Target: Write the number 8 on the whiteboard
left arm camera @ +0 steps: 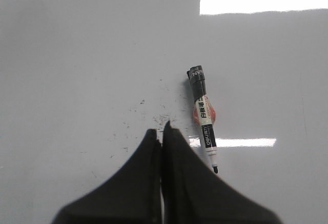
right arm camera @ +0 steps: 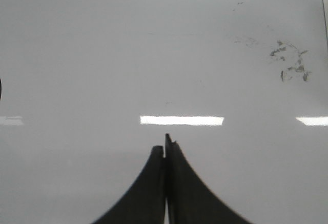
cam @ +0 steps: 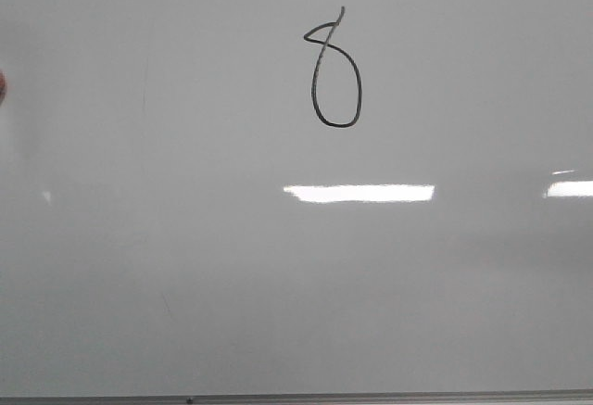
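A thin black hand-drawn number 8 (cam: 334,71) stands on the glossy pale whiteboard (cam: 185,266) at the upper middle of the front view, with a tall oval lower loop and a small pointed upper loop. Neither arm shows in that view. In the left wrist view my left gripper (left arm camera: 162,129) is shut with nothing in it, and a black-and-white marker (left arm camera: 204,119) with a round red-orange thing behind it lies on the board just beside its fingers, uncapped tip toward the camera. My right gripper (right arm camera: 165,144) is shut and empty over bare board (right arm camera: 77,70).
The board's thin metal bottom edge (cam: 296,398) runs along the front. A small red-orange thing (cam: 2,85) peeks in at the left edge. Ink specks (left arm camera: 154,114) lie ahead of the left gripper; smudges (right arm camera: 289,62) mark the board near its right edge (right arm camera: 325,8).
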`<state>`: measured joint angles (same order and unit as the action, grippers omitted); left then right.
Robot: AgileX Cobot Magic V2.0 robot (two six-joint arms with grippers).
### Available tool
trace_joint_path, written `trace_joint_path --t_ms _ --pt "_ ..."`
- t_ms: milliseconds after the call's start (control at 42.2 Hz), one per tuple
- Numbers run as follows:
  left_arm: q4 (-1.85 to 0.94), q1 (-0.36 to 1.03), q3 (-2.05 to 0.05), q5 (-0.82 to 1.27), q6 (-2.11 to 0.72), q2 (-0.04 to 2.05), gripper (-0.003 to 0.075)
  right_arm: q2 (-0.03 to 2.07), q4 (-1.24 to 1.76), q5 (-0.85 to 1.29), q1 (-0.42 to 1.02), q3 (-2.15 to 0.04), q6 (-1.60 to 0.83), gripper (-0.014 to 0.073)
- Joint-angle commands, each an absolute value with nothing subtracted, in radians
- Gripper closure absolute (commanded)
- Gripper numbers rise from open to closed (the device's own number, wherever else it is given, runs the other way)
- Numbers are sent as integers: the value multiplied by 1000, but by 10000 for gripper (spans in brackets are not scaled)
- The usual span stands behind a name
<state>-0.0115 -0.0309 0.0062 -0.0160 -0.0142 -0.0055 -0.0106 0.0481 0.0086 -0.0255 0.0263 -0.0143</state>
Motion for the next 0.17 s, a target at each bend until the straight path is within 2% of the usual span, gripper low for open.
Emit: trace_joint_path --t_ms 0,142 --pt "-21 -30 20 -99 -13 -19 741 -29 50 -79 -29 24 -23 662" --pt "-21 -30 20 -99 -13 -19 741 -29 50 -79 -29 24 -23 662"
